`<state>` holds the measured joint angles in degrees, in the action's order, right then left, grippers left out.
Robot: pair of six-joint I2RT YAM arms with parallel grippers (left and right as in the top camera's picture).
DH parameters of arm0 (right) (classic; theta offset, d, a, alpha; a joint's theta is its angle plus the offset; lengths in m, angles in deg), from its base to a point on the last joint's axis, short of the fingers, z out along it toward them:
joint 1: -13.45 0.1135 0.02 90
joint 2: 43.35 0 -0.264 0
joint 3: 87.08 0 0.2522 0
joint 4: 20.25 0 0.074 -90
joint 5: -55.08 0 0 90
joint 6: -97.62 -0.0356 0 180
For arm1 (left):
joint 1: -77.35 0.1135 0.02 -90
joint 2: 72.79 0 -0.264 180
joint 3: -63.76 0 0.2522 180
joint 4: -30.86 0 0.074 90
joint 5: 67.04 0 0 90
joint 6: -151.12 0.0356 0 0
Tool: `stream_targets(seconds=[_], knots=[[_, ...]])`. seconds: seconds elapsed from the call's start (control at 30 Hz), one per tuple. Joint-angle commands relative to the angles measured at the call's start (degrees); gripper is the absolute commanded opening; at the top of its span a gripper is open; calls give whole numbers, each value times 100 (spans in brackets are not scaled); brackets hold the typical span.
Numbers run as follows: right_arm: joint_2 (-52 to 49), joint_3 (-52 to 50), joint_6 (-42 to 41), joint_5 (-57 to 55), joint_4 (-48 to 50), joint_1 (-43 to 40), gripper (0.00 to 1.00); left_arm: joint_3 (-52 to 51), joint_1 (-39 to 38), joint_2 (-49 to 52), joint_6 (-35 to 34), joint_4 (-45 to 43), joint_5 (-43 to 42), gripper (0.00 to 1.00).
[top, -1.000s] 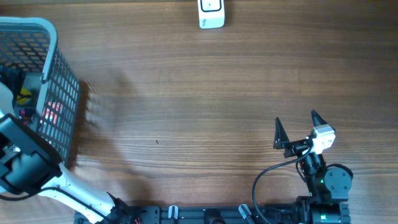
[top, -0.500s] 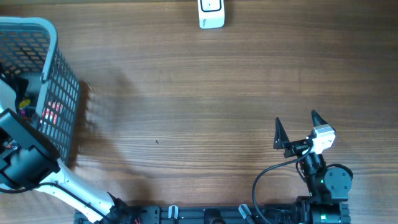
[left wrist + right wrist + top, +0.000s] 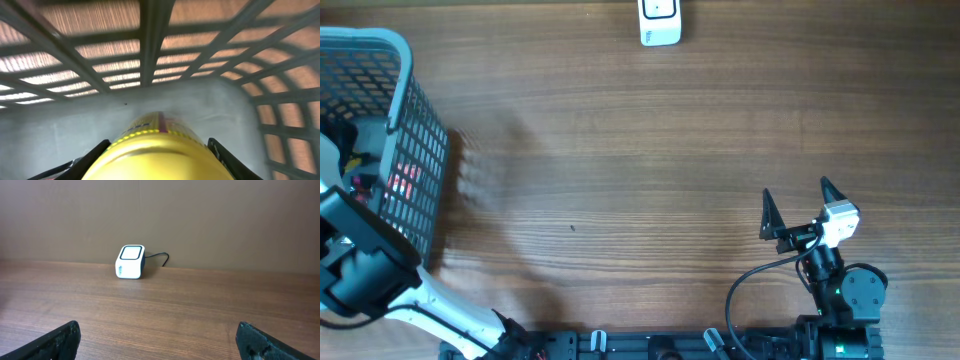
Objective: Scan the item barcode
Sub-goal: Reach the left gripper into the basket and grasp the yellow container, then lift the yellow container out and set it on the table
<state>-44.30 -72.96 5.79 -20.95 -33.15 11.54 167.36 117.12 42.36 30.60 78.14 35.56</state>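
inside the grey plastic mesh basket (image 3: pixel 398 62) the left gripper (image 3: pixel 157 159) is straddling a rounded yellow container (image 3: pixel 155 132), fingers (image 3: pixel 92 154) pinching or not one cannot tell, so it is risking slipping out or snagging the basket wall, while the right gripper (image 3: pixel 796 192) is sitting spread-fingered outside the basket.

No lettering, brand or number can be read anywhere. The yellow item (image 3: pixel 155 145), lying in the basket (image 3: pixel 150 40) at the left, carries a printed band of dark marks and a reddish patch along its far edge, all too blurred to read. The white scanner (image 3: pixel 130 262), far across the table (image 3: pixel 150 320), shows small bluish marks low on its side, too small to make out.
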Motion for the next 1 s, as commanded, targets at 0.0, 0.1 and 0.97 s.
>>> stream_targets(seconds=[0.0,0.1,0.97], knots=[[15,-7,26,70,33,24,100,17,20,-610,9,61,55,50],[15,-7,26,70,33,24,100,17,13,-990,7,284,31,50],[15,-7,24,70,33,24,100,17,-1545,-4103,-343,1099,-2907,47]])
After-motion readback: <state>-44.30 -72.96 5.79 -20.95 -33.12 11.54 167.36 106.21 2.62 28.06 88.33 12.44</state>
